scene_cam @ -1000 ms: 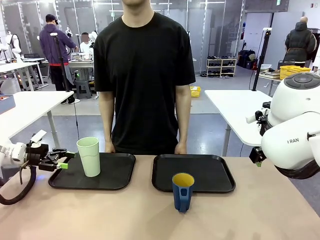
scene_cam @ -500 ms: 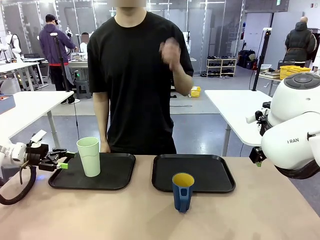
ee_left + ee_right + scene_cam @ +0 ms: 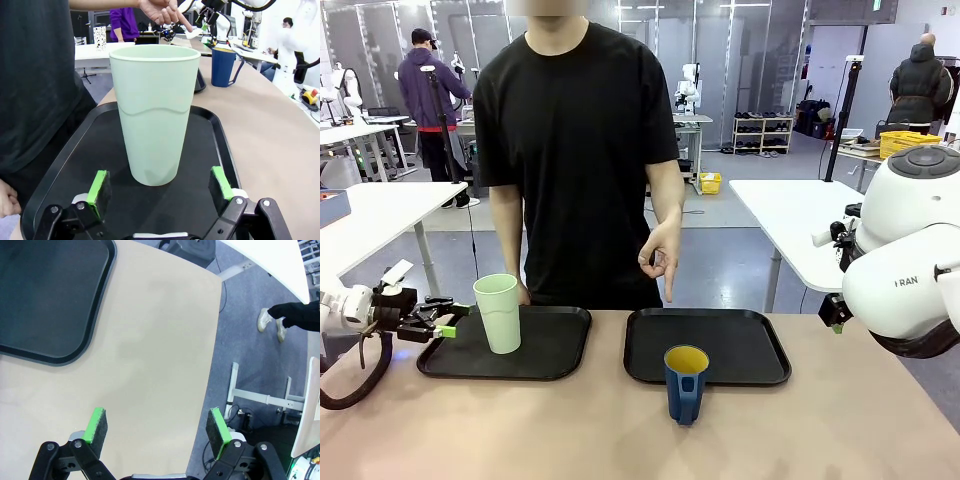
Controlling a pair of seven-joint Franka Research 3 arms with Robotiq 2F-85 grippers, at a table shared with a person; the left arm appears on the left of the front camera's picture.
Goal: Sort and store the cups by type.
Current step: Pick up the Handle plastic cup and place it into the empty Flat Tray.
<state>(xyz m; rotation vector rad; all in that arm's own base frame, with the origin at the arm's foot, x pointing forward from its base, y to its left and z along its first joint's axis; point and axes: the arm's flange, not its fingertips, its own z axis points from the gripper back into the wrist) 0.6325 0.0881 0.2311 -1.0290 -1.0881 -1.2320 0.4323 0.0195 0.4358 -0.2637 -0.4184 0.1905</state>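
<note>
A tall pale green tumbler (image 3: 500,312) stands upright on the left black tray (image 3: 555,355). My left gripper (image 3: 435,322) hangs open just left of it, level with its lower half. In the left wrist view the tumbler (image 3: 152,110) stands a little ahead of the open gripper (image 3: 160,182), untouched. A dark blue cup (image 3: 686,383) with a handle and a yellow inside stands on the bare table, just in front of the right black tray (image 3: 740,345). My right gripper (image 3: 157,427) is open and holds nothing, above the table's right end.
A person in a black shirt stands at the far side. One hand (image 3: 662,262) points a finger down at the right tray, the other rests behind the tumbler. A corner of the right tray (image 3: 75,352) shows, with the table edge and floor to its right.
The person's raised hand has come down to point at the right tray, and the person has shifted left. Neither arm nor either cup has moved.
</note>
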